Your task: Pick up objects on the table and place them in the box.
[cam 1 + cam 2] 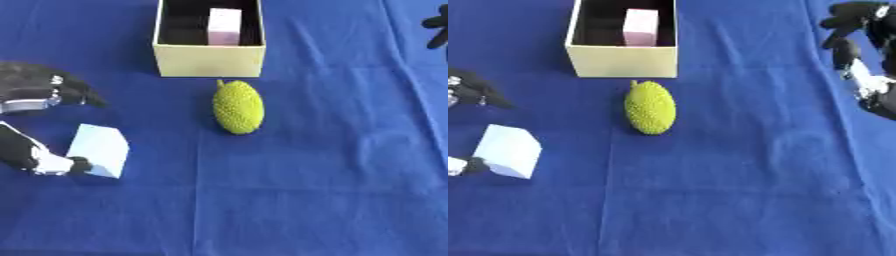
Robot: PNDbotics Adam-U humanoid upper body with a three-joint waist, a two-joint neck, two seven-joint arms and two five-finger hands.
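Observation:
A pale yellow open box (210, 61) stands at the far middle of the blue cloth, with a pink block (224, 26) upright inside it. Just in front of it lies a green spiky oval fruit (238, 106), untouched. A small light-blue cube (101, 149) rests on the cloth at the left. My left hand (35, 155) is open beside it; the thumb tip is above the cube's lower left edge, and the fingers (52, 87) arch above, clear of the cube. My right hand (857, 55) hangs open at the upper right, far from everything.
The blue cloth (332, 190) covers the whole table and shows soft creases. Bare cloth stretches across the near half and the right side.

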